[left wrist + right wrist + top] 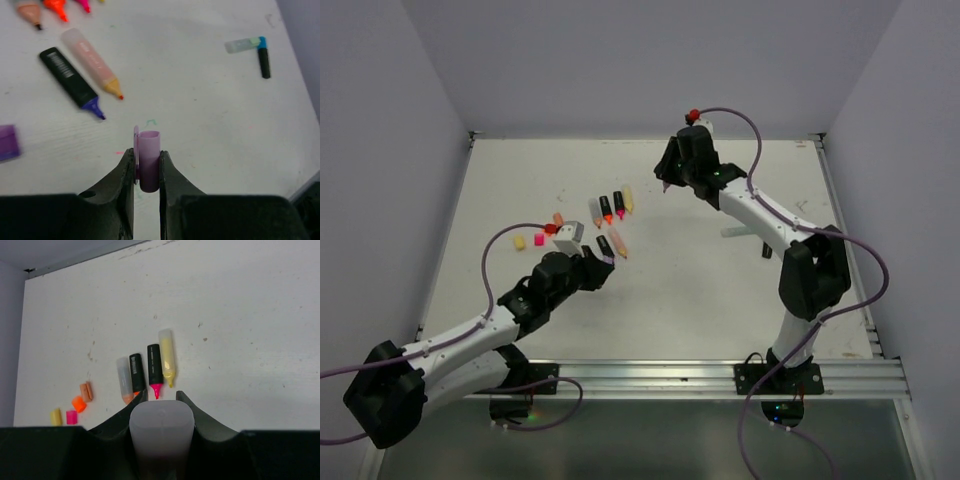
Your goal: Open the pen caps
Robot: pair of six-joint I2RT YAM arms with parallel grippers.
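My left gripper (147,154) is shut on a purple pen cap (149,142), held well above the table; in the top view it (603,260) hovers near the table's middle left. My right gripper (161,399) is shut on the blunt end of a pale lilac pen (161,430) and is raised at the back (667,182). Peach (87,391), orange (78,404), pink (71,417) and yellow (55,416) pen caps lie loose at the left. A purple piece (8,142) lies blurred at the left wrist view's edge.
Several uncapped highlighters lie in a row (611,207), their tips toward me. A black purple-tipped pen (70,82) and a peach pen (92,61) lie beside my left gripper. A pale green pen with a blue cap (245,45) and a black piece (263,62) lie at the right.
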